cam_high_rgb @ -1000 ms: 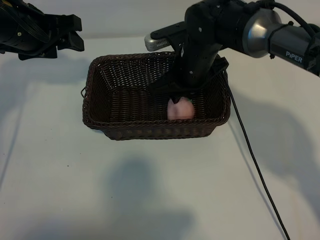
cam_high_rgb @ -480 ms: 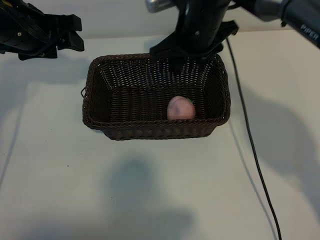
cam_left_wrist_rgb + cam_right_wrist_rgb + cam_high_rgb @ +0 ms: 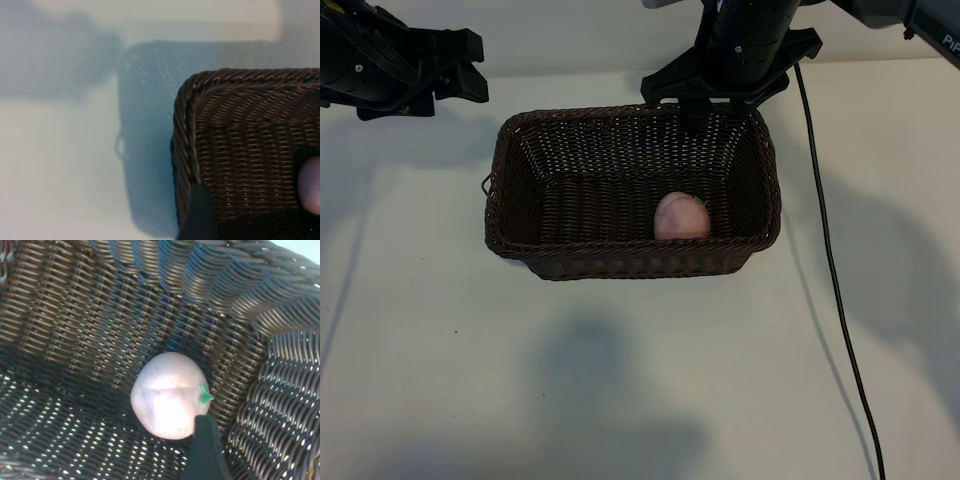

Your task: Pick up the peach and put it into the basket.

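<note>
The pink peach (image 3: 681,216) lies on the floor of the dark woven basket (image 3: 501,190), near its front right corner, with nothing touching it. My right gripper (image 3: 722,100) hangs open above the basket's back rim, clear of the fruit. In the right wrist view the peach (image 3: 167,395) shows a small green leaf, and one dark finger (image 3: 205,450) stands beside it over the basket (image 3: 100,315) weave. My left gripper (image 3: 470,65) is parked open at the back left, apart from the basket. The left wrist view shows a basket (image 3: 240,140) corner and an edge of the peach (image 3: 311,185).
The right arm's black cable (image 3: 825,270) trails across the white table to the right of the basket. A small wire loop (image 3: 485,185) sticks out from the basket's left side. Bare white table (image 3: 620,380) lies in front of the basket.
The right gripper has let go of the peach, opened and risen out of the basket toward its back rim. The peach stays on the basket floor. The left arm has not moved.
</note>
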Robot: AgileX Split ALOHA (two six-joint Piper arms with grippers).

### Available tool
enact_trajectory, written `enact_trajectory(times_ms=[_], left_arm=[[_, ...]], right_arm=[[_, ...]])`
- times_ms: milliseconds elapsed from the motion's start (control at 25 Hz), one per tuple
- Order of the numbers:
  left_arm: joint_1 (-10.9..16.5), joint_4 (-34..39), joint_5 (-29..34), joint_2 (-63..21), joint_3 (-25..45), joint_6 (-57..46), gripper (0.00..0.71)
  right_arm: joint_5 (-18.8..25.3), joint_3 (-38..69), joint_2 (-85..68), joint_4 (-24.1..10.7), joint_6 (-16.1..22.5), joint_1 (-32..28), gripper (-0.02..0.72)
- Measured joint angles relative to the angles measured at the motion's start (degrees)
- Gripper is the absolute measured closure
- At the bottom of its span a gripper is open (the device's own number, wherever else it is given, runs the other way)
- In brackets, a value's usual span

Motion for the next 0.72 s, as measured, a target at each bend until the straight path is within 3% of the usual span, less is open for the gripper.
enact_trajectory(times_ms=[720], left_arm=[[0.00, 0.00, -0.06, 0.00, 0.00, 0.12, 0.158]], right_arm=[[0.13, -3.24, -1.88, 0.11, 0.18, -2.76, 0.179]])
